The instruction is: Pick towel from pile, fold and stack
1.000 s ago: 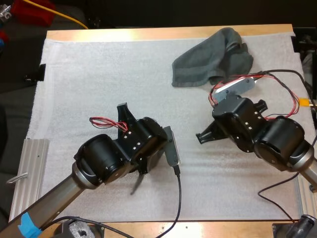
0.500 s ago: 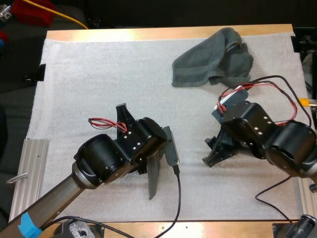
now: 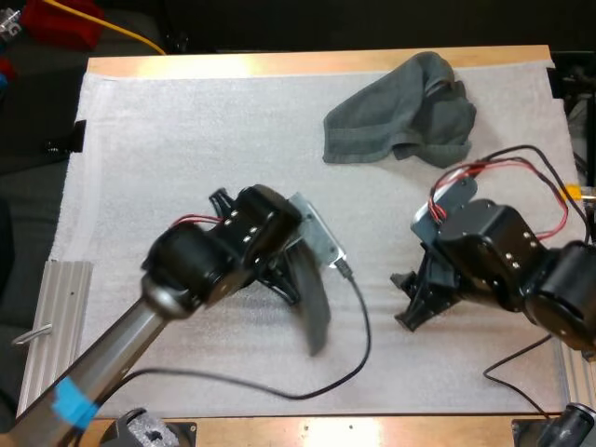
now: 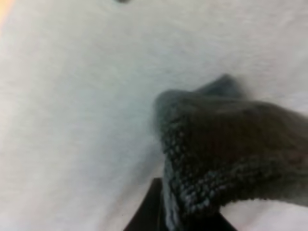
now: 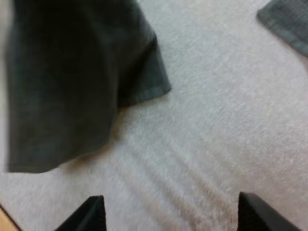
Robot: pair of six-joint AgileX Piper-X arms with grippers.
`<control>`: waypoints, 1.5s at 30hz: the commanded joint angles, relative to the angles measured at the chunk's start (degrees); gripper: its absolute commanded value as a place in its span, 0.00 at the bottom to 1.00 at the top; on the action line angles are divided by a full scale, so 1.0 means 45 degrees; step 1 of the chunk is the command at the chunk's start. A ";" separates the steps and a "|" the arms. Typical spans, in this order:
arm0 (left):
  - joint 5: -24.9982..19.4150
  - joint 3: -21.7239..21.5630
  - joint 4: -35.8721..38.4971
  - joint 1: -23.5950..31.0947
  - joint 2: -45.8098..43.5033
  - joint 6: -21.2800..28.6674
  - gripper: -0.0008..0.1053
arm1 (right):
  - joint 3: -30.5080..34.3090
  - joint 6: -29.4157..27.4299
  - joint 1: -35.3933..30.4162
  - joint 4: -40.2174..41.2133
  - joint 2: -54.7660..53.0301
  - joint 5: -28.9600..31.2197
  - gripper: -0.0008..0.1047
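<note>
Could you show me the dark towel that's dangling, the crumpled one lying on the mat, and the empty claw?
Dangling dark grey-green towel (image 3: pixel 313 300), high view, middle of the hanging cloth.
Crumpled dark grey-green towel (image 3: pixel 396 116), high view, its flat centre.
Right gripper (image 3: pixel 404 301), high view, between its open black fingertips.

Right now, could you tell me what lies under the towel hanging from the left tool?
White mat lies under the hanging towel; anything its cloth covers cannot be seen.
</note>
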 commanded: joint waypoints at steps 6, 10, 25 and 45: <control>0.1092 -0.0077 -0.0091 0.0001 0.1523 -0.0372 0.01 | 0.1934 -0.0251 0.0021 -0.1128 -0.0786 -0.0128 0.53; 0.1091 -0.0077 -0.0060 0.0001 0.2117 -0.0370 0.01 | 0.2803 -0.0251 0.0021 -0.1800 -0.1012 -0.0128 0.53; 0.1121 -0.0077 -0.0595 0.0001 0.2488 -0.0098 0.01 | 0.4833 0.0239 0.0308 -0.3392 -0.1007 -0.1339 0.53; 0.1121 -0.0077 -0.0595 0.0001 0.2488 -0.0098 0.01 | 0.7017 0.4131 0.4509 -0.6550 -0.0023 0.2829 0.53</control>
